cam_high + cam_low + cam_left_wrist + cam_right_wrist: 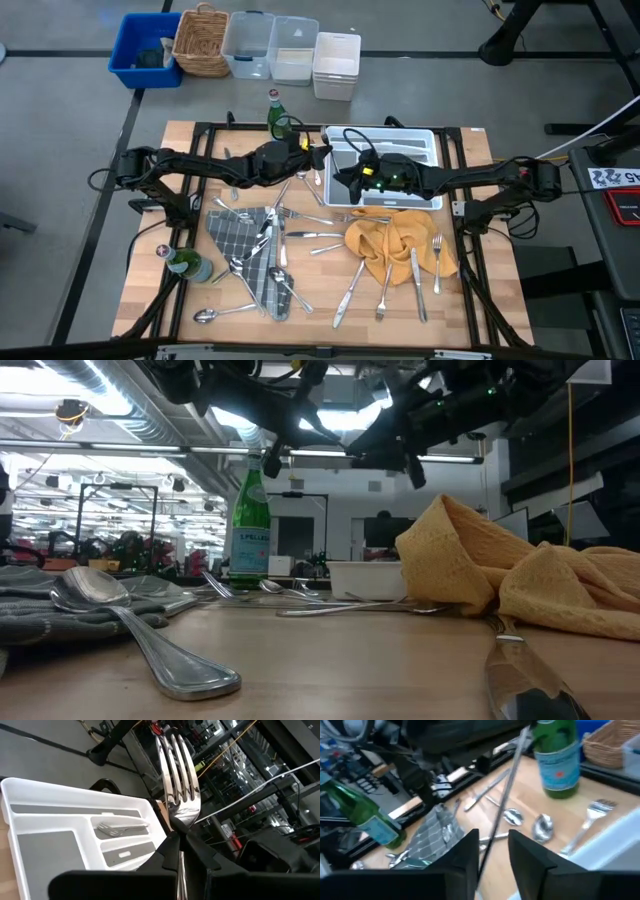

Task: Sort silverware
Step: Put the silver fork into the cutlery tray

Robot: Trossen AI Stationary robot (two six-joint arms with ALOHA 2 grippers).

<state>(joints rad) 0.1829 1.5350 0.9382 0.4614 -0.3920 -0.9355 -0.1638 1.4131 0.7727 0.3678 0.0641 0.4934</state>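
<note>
We see a fork (177,785) held upright, tines up, in the clenched left claw (179,842), raised over the worktop (310,300) just beside the white compartmented tray (432,150); the fork's handle (502,800) runs down between the fingers (527,855) of the right claw (492,852), which stand on either side of it, and we cannot tell whether they press on it. One fork (120,828) already lies in a small compartment of the tray. The remaining silverware (300,235) is scattered across the wooden worktop, some pieces on a grey checked cloth (245,245) at the left, some on and beside a crumpled yellow cloth (395,240) at the right, with a spoon (140,630) lying close to the low camera. A green bottle (280,115) stands at the worktop's far edge, and a second green bottle (185,265) stands near the left edge. Beyond the worktop sit a blue bin (145,50), a wicker basket (203,42) and clear plastic containers (270,45).
</note>
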